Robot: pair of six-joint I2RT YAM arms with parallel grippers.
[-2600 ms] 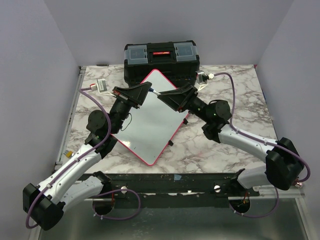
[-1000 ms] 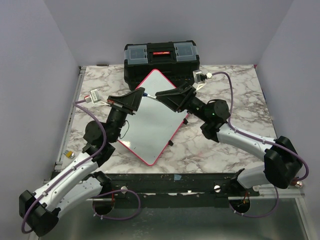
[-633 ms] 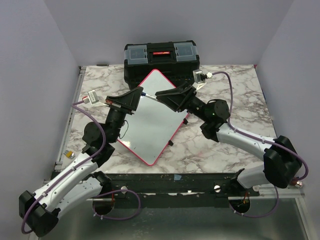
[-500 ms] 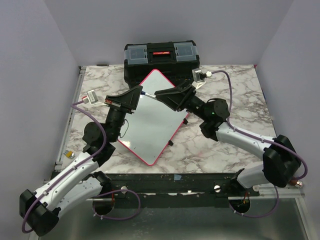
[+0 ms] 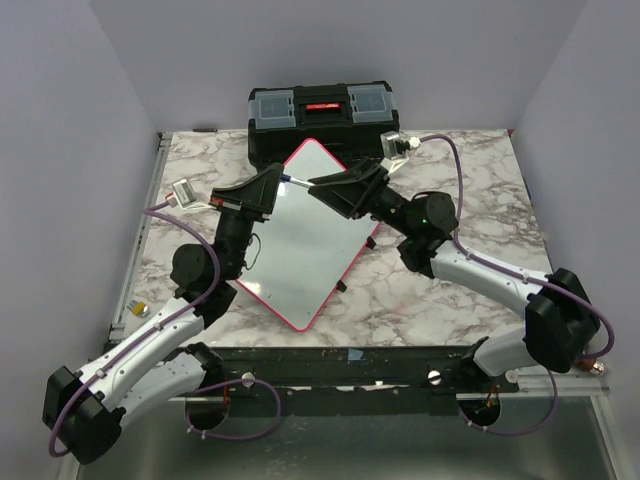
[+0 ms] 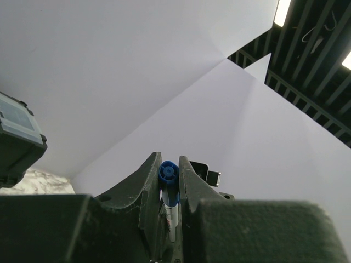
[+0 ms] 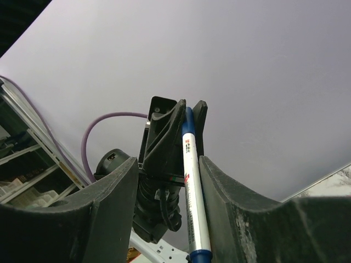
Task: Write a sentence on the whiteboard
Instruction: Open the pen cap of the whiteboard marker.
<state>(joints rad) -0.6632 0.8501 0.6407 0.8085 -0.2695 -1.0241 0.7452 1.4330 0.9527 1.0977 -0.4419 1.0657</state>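
The whiteboard (image 5: 300, 250), white with a pink frame, lies cornerwise on the marble table (image 5: 450, 190), its face blank. Above its far corner my left gripper (image 5: 275, 181) is shut on a white marker (image 5: 292, 181) with blue ends. In the left wrist view the marker's blue end (image 6: 168, 174) sits pinched between the left gripper's (image 6: 168, 161) fingers. My right gripper (image 5: 318, 186) faces the left one, open, with the marker's free end between its fingers. In the right wrist view the marker (image 7: 192, 186) runs close along the right finger (image 7: 230, 203), with a wide gap on the other side.
A black toolbox (image 5: 322, 120) with clear lid compartments stands at the table's back edge, just behind the whiteboard's far corner; its corner (image 6: 13, 137) shows in the left wrist view. Purple walls close in the back and sides.
Both grippers and the marker have drifted a little to the left and slightly higher. The left grip on the marker is unchanged, and the right jaws are open wider.
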